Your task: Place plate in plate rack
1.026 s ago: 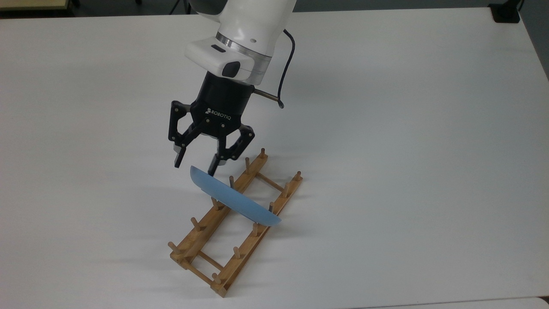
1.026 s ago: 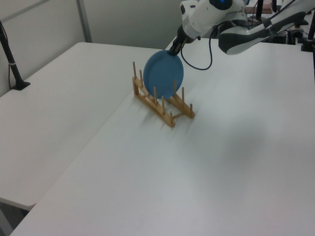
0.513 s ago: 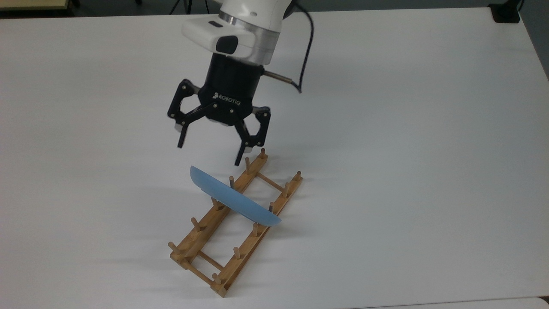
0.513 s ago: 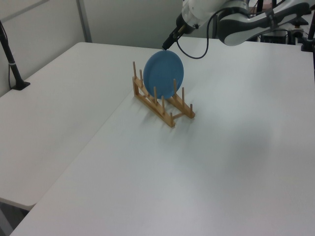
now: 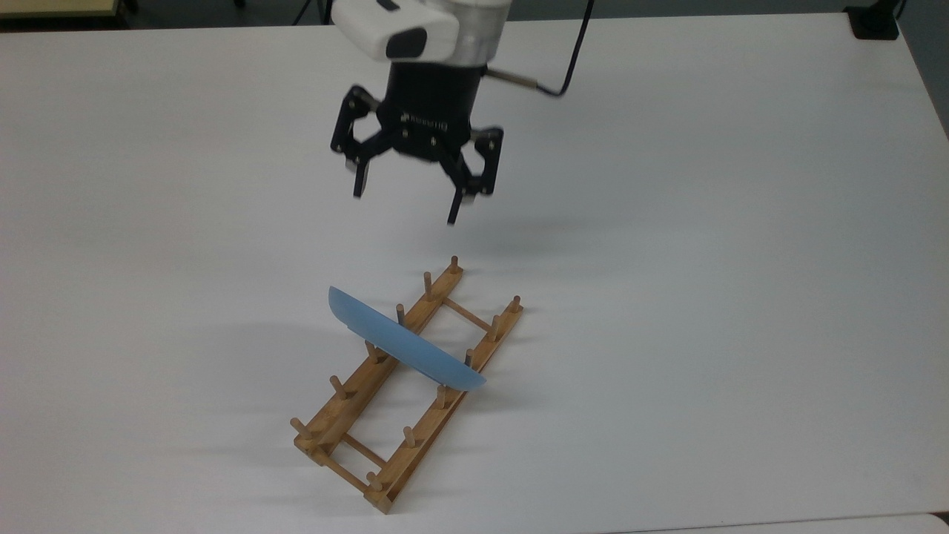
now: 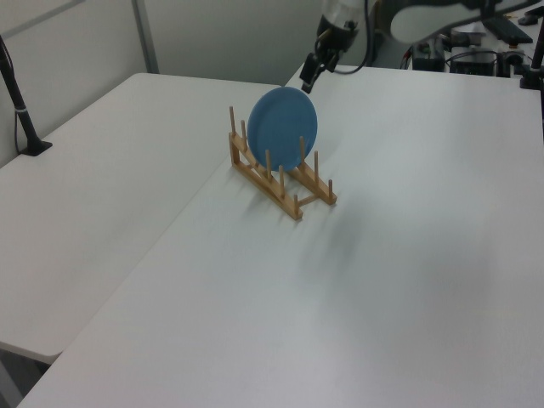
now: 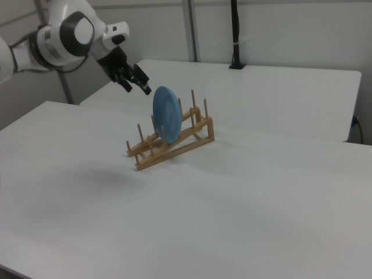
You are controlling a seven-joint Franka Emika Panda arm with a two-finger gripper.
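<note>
A light-blue plate (image 5: 404,348) is seen standing on edge in a wooden plate rack (image 5: 404,386) at the lower centre of the top view, slotted between pegs near the middle of the rack and held upright across both rails. In the left view the plate (image 6: 282,127) is shown face-on, above the centre of the frame, its lower rim seated between the rails of the plate rack (image 6: 280,183). In the right view the plate (image 7: 167,121) is seen nearly edge-on, left of centre, leaning slightly against the pegs of the plate rack (image 7: 171,142).

The black tool (image 5: 406,208) is pictured at the top centre of the top view, raised above the white tabletop (image 5: 704,259) and well apart from the plate, its two fingers spread wide with nothing held between them. In the left view the tool (image 6: 309,78) is placed at the upper centre, just above and behind the plate's top rim. In the right view the tool (image 7: 138,85) is found in the upper left, near the plate's upper edge but clear of it.
</note>
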